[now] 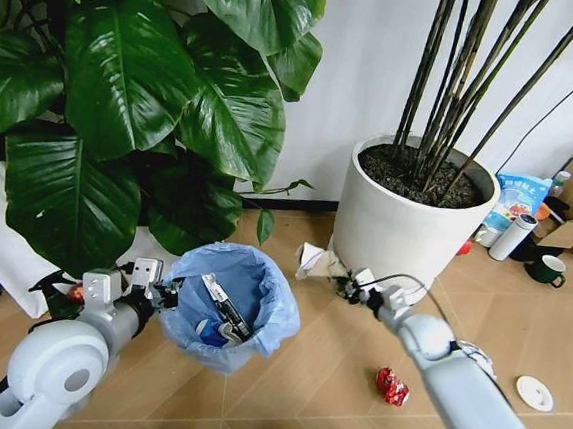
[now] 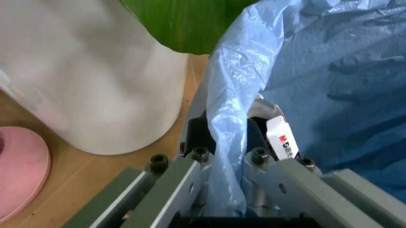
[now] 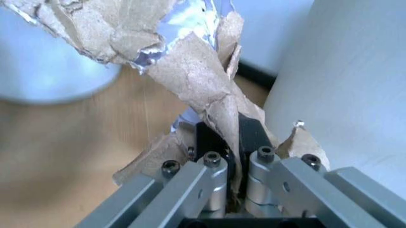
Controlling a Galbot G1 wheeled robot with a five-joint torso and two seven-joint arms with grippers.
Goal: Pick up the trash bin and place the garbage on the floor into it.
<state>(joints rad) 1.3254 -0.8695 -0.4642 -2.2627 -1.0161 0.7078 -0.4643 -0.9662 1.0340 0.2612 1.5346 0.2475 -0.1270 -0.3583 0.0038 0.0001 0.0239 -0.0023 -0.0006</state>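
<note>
One trash bin, lined with a light-blue bag, sits above the wooden floor at the foot of the broad-leaved plant. The left gripper clamps the bin's left rim, its fingers closed on the bag edge. The left wrist view confirms this: the blue liner passes between the narrow pads, and a white wrapper with red lettering lies just inside the rim. From the head view, at least two flat items lie in the bin, one dark strip and one blue-white piece.

The right gripper is beside the white plant pot, closed on one piece of crumpled brown paper. The right wrist view shows what the head view does not: the paper has a torn, foil-lined inner face and is pinched between nearly shut fingers, close to the pot wall.

One red crushed can lies on the floor, apart from the bin, beside the right forearm. That forearm partly covers a pale patterned item. Farther right are one white disc, one dark mug, one upright white bottle and a blue-white package.
</note>
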